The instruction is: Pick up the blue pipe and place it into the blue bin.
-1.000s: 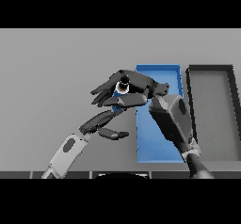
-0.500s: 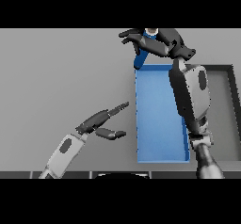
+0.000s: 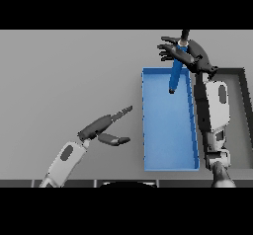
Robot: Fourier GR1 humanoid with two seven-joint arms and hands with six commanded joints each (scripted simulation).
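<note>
Carrying step: the right hand (image 3: 190,56), fingers curled round the blue pipe (image 3: 175,77), holds it over the far end of the blue bin (image 3: 169,167).
Next move: lower the pipe and let go, apparently once it clears the far wall.
Pipe: slim, smooth blue cylinder, tilted, dark tip up.
Bin: matte, long, shallow and rectangular, on the grey table (image 3: 64,76).
Left hand (image 3: 101,128): idle, fingers straight, near left.
Dark bin (image 3: 243,110): right of the blue one.

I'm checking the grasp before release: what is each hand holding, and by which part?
The right hand holds the blue pipe near its upper end; the lower end hangs over the blue bin. The left hand, open, holds nothing.
</note>
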